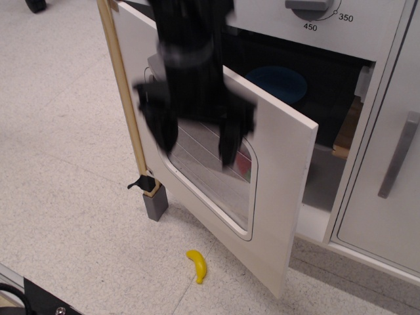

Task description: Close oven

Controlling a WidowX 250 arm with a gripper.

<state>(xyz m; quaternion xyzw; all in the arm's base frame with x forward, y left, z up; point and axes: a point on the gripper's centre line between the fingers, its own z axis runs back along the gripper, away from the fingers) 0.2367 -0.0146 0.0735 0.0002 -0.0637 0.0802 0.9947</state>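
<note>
So, gripper (195,139): motion-blurred, fingers spread wide, holding nothing.
oven (275,164): door ajar behind fingers, handle hidden.

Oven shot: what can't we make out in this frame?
- Gripper: motion-blurred, so contact with the oven door is unclear.
- Door handle: hidden behind the arm.
- Temperature dial: cut off by the top edge.
- Red object behind the window: partly covered by the gripper.

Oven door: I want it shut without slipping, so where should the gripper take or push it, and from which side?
Judging by its pose, the oven door hangs open on left-side hinges, free edge to the right. The open gripper is blurred in front of the window. Best contact is probably the outer face near the free edge, coming from the front, where leverage is greatest.
</note>
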